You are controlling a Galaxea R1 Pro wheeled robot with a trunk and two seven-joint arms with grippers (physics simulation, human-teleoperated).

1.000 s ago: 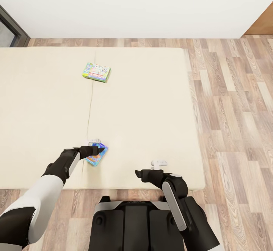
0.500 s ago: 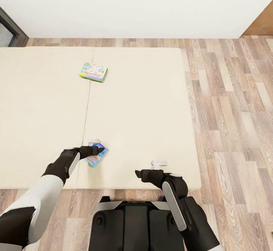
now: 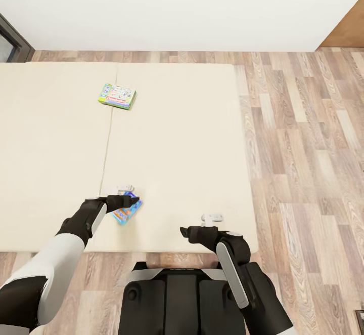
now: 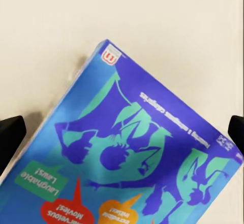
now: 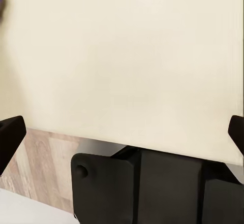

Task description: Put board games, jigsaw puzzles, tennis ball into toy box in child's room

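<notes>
The small blue board game (image 3: 127, 212) is under my left gripper (image 3: 130, 201), near the front edge of the bed (image 3: 182, 148). In the left wrist view the blue board game (image 4: 132, 148) spans the gap between the two fingers, and my left gripper (image 4: 122, 132) is open above it. A thin shadow shows along one edge. The green-edged board game (image 3: 117, 96) lies flat farther back on the mattress. My right gripper (image 3: 212, 218) hovers open over the mattress's front edge, with nothing between its fingers. The table and the toy box are out of view.
Wood floor (image 3: 308, 163) runs along the right side of the bed and behind it, up to a white wall. A dark door frame (image 3: 12, 36) is at the far left and a brown wooden panel (image 3: 351, 29) at the far right. My base (image 5: 152, 188) stands against the bed's front.
The whole view has swung, so the bed and the green-edged game have slid left. The blue game has kept its place under my left gripper. Both arms hold their pose.
</notes>
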